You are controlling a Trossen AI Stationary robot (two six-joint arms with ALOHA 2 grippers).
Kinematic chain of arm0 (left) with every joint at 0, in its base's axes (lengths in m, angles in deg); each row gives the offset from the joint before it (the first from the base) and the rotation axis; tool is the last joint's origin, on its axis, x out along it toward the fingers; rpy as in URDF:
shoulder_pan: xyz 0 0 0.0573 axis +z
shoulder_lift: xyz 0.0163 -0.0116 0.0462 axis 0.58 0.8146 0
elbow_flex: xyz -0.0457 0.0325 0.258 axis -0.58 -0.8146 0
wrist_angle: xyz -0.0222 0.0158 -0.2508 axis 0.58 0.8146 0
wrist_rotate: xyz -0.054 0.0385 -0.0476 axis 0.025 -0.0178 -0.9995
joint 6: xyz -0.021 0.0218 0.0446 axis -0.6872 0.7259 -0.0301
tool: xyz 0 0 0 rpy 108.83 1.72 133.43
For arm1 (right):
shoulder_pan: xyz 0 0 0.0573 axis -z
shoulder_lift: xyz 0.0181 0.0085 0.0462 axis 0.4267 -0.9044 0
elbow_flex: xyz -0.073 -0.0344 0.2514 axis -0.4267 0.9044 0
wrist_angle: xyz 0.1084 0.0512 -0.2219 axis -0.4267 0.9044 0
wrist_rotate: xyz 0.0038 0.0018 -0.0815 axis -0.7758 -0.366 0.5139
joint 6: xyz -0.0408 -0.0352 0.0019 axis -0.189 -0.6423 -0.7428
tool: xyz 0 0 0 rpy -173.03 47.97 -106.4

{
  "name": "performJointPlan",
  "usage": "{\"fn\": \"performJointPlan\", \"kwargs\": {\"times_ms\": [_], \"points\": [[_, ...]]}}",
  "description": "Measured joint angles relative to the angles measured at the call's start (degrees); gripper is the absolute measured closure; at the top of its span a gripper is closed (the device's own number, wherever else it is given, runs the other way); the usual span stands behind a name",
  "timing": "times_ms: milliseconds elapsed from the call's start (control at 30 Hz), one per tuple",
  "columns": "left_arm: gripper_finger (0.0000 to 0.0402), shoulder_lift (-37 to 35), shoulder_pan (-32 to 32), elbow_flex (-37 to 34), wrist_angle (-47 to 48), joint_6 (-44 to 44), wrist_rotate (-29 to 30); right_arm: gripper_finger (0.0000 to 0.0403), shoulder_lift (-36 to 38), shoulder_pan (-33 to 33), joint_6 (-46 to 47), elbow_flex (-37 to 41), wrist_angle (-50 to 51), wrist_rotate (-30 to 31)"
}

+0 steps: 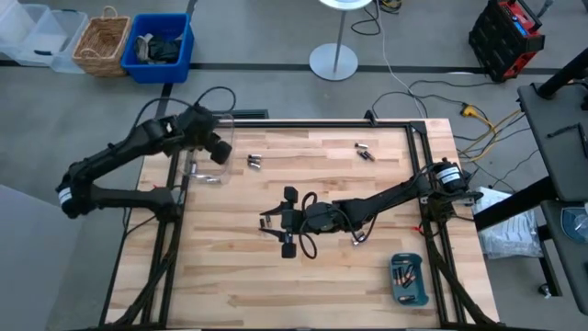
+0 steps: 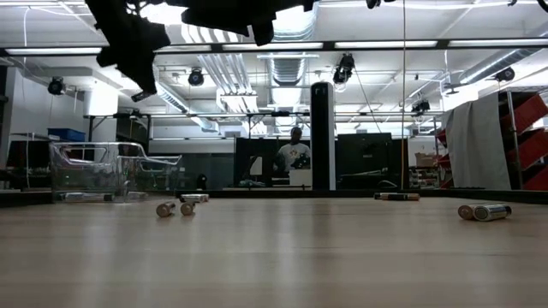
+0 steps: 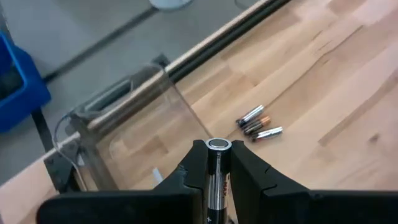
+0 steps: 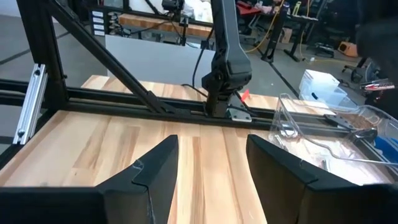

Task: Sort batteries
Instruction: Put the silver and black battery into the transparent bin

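Note:
My left gripper [image 3: 217,155] is at the table's far left, above the clear plastic box [image 1: 208,147], and is shut on one battery [image 3: 216,177]. A few loose batteries [image 3: 257,124] lie on the wood just right of the box. Others lie at the far right [image 1: 364,151] and beside my right arm [image 1: 358,237]. The low view shows these batteries [image 2: 175,207] lying on their sides. My right gripper [image 1: 276,222] is open over the table's middle, with nothing between its fingers [image 4: 155,168]. Several batteries lie in the teal tray [image 1: 408,279]. My left gripper pinches the battery's dark body between its two fingers [image 3: 245,171]. The battery lies along the fingers, and its silvery end cap [image 3: 218,145] shows at the fingertips. It is lifted clear, over the near wall of the clear box.
The black frame rail [image 1: 322,122] runs along the table's far edge, with more rails down both sides. The teal tray sits at the near right corner. Bare wood lies between my right gripper and the table's near edge. A person [image 2: 295,156] stands far behind the table.

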Motion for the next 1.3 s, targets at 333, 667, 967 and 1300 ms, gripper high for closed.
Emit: {"fn": "performJointPlan", "kwargs": {"times_ms": [333,667,967,1300], "points": [[0.0379,7.3,5.9,0.0,2.4,1.7,-0.9,0.0229,0.0,0.0,0.8,0.0,1.3,0.0],[0.0361,12.8,5.9,-0.1,4.7,0.3,6.5,0.0227,0.0,-0.1,1.5,0.0,1.7,0.0],[0.0357,13.2,5.9,-0.1,4.6,-0.2,7.1,0.0214,0.0,-0.1,1.9,0.0,1.8,0.0],[0.0328,12.7,5.9,-0.1,4.6,-0.5,7.1,0.0219,0.0,-0.1,2.4,0.0,2.8,0.0]]}}
